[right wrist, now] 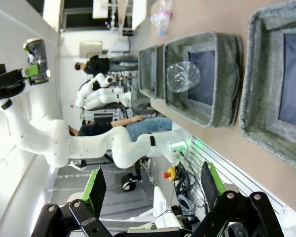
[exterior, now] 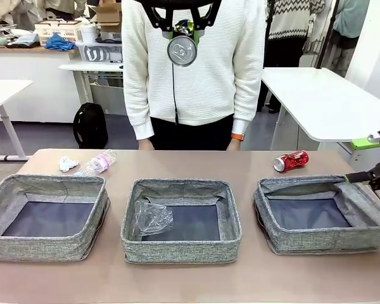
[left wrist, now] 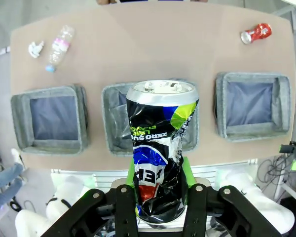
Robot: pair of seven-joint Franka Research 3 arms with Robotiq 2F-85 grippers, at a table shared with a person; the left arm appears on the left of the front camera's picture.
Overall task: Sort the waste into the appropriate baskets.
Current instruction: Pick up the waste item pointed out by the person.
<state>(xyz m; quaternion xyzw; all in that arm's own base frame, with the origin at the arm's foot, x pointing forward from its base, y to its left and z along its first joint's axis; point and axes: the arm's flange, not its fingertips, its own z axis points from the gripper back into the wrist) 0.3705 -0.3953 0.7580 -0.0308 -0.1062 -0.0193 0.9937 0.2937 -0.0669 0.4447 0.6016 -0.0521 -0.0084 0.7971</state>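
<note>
L claw (left wrist: 159, 175) clamped on black can (left wrist: 161, 123), above mid basket (left wrist: 108, 121); R claw (right wrist: 153, 183) apart.

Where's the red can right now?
In the front view, the red can lies on its side on the table, right side, just behind the right basket.

Upright on the crushed black can (left wrist: 160, 163): "ZERO SU", cut off at a crease; below it, large white letters "EP". Print on red can (left wrist: 255, 33) and bottle (left wrist: 59, 43) too small to read.
</note>
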